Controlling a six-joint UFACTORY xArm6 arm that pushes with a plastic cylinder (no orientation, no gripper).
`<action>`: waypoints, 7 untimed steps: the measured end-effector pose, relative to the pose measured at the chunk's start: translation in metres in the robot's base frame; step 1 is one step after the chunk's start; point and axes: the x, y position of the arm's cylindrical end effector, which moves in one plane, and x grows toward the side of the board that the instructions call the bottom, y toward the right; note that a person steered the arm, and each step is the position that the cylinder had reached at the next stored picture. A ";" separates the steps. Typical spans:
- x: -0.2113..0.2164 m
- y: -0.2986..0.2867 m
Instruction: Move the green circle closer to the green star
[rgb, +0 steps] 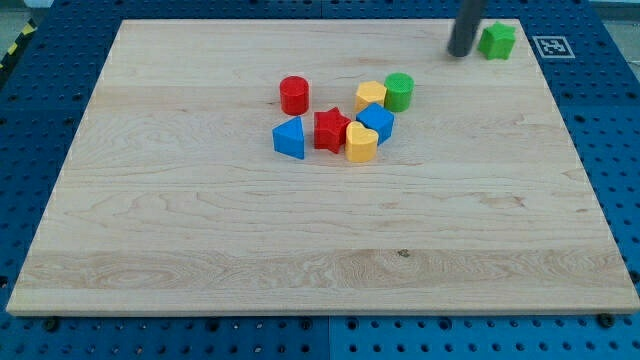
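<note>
The green circle (399, 91) stands upright near the view's top centre, touching a yellow block (370, 96) on its left. The green star (497, 41) lies near the board's top right edge. My tip (459, 52) is at the end of the dark rod, just left of the green star and up and to the right of the green circle, apart from both.
A cluster sits left of and below the green circle: a red cylinder (294, 95), a blue triangle-like block (289, 137), a red star (330, 130), a blue block (377, 122) and a second yellow block (361, 143). The wooden board (300, 250) is ringed by a blue pegboard.
</note>
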 end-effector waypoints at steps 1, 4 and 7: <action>0.000 -0.067; 0.088 -0.152; 0.100 -0.094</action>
